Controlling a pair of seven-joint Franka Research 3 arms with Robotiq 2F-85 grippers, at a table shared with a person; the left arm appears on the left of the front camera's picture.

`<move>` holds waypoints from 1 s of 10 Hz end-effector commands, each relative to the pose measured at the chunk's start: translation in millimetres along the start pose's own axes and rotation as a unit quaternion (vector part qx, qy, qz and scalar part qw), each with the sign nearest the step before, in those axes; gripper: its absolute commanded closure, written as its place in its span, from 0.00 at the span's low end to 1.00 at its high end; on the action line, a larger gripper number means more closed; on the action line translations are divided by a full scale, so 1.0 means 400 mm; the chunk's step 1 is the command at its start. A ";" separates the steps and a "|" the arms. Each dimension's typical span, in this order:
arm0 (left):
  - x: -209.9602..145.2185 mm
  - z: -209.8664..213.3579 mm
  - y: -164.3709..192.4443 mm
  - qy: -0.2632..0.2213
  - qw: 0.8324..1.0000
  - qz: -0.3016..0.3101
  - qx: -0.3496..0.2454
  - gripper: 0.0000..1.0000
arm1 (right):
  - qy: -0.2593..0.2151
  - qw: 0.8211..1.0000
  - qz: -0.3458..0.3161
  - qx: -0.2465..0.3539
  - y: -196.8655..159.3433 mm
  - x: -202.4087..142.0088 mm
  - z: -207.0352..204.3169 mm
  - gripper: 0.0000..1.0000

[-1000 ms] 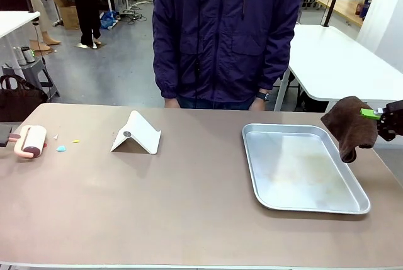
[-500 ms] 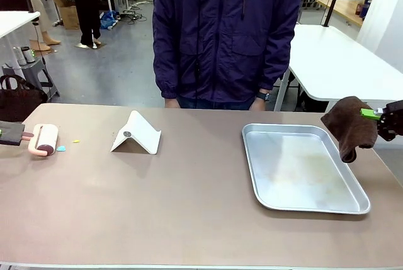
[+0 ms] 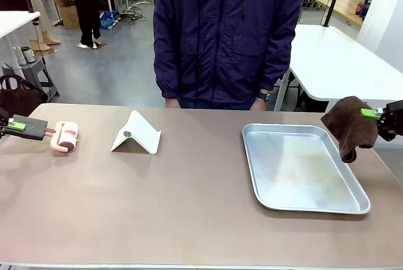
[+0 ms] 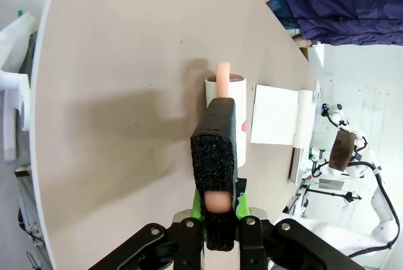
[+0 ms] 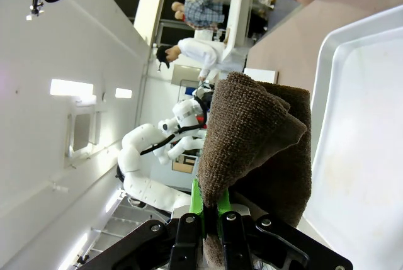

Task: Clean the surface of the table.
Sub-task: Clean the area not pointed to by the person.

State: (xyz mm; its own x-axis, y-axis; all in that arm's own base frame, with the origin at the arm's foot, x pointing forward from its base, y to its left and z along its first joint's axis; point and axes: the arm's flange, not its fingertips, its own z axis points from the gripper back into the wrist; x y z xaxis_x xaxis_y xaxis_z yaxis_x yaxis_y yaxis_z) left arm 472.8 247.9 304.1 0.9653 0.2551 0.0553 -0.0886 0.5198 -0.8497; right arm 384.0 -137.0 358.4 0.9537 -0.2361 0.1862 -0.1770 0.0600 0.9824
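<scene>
**Rolling across the left end of the table**

Reaching in from the left edge of the front view, the left gripper point(image 3: 20, 126) is clamped on the black foam handle of a lint roller point(image 3: 65, 136). The roller's drum rests on the table point(image 3: 176, 207) at its far left end. In the left wrist view the same gripper point(image 4: 218, 212) pinches the handle, and the drum point(image 4: 225, 114) runs on ahead of it, roughly in line with the handle as far as I can tell.

The table takes up the lower half of the front view, its long axis running left to right. Nearly all of its bare top lies to the picture right of the roller, so I judge the next stroke should go that way. A white folded stand point(image 3: 136, 133) is the first obstacle, just right of the drum.

At the right edge, the right gripper point(image 3: 376, 115) is closed on a brown cloth point(image 3: 346, 125) that hangs over the upper right corner of a silver tray point(image 3: 252, 157), clear of the tabletop. The left arm is therefore the one in contact. A person point(image 3: 227, 31) stands at the far side, hands down.
</scene>
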 end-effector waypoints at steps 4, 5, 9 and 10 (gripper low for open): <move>-0.001 -0.073 -0.052 0.004 1.000 0.006 0.012 0.80 | 0.003 1.000 0.009 0.008 0.007 0.003 0.003 0.91; 0.003 -0.082 -0.067 0.003 1.000 0.005 -0.002 0.80 | 0.003 1.000 0.009 0.008 0.007 0.003 0.003 0.91; 0.001 -0.029 -0.104 0.010 0.994 -0.008 -0.106 0.80 | 0.003 1.000 0.009 0.008 0.007 0.003 0.003 0.91; -0.012 0.014 -0.119 0.016 0.984 -0.022 -0.178 0.80 | 0.003 1.000 0.009 0.008 0.007 0.003 0.003 0.91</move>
State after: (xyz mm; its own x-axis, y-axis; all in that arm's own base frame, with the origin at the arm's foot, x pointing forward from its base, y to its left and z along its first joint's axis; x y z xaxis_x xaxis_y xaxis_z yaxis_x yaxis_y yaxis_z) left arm 479.9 213.2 331.2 0.9742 0.2190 0.0544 -0.0248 0.3434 -0.9389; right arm 384.0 -137.0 358.4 0.9538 -0.2359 0.1863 -0.1771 0.0598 0.9824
